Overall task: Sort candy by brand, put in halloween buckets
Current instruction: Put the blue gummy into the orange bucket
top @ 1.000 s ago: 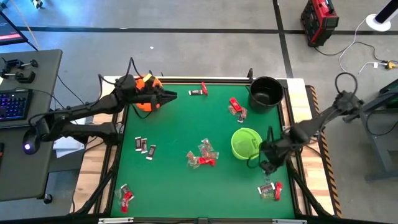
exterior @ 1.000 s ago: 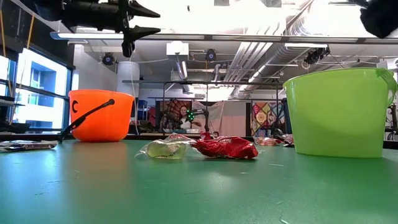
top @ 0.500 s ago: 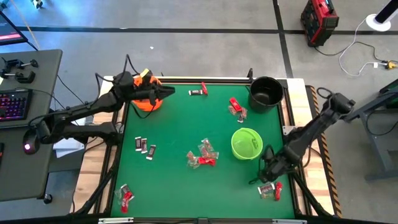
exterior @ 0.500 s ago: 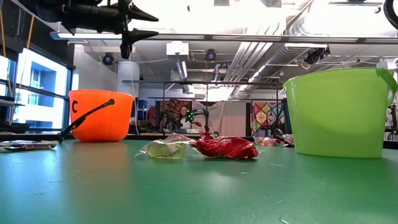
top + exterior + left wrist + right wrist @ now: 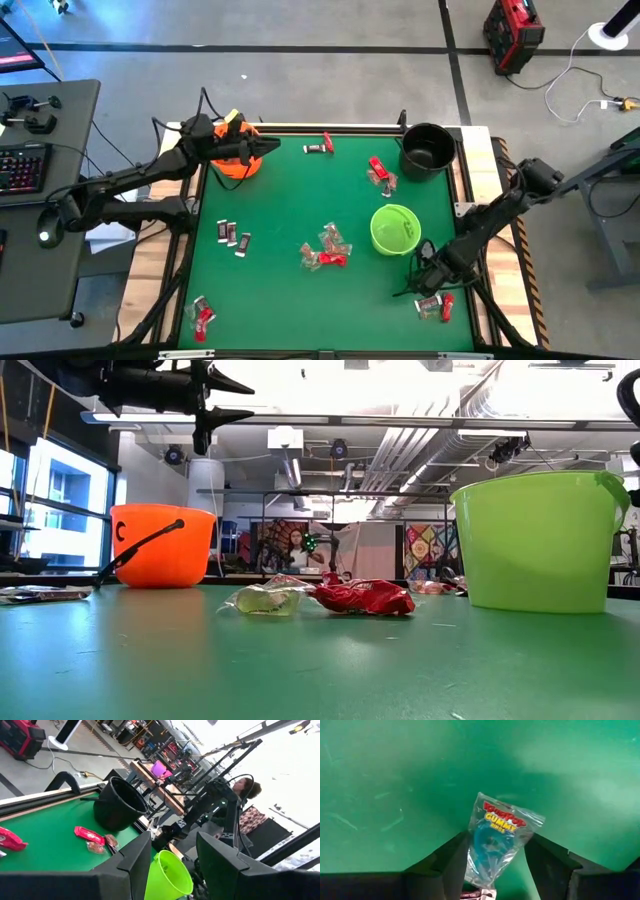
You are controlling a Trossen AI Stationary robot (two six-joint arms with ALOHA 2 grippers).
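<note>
My right gripper point(image 5: 424, 287) is open, low over the near-right corner of the table. In the right wrist view its fingers point(image 5: 452, 862) stand on either side of a clear-wrapped gummy candy point(image 5: 501, 837) lying flat on the green mat; I see no touch. A red candy point(image 5: 446, 306) lies beside it. My left gripper point(image 5: 272, 148) hangs open above the orange bucket point(image 5: 233, 162) at the far-left corner. The lime green bucket point(image 5: 395, 229) stands right of centre, and the black bucket point(image 5: 428, 150) stands at the far right.
Loose candy lies in groups: red and clear at the centre point(image 5: 326, 250), dark pieces at the left point(image 5: 232, 237), some near-left point(image 5: 201, 315), and red ones at the far side point(image 5: 379, 172). The green bucket stands just beyond my right gripper. A person shows far behind the table point(image 5: 297, 547).
My right gripper has moved from beside the green bucket toward the table's near edge and down, over the candy in the near-right corner. My left gripper has stayed above the orange bucket.
</note>
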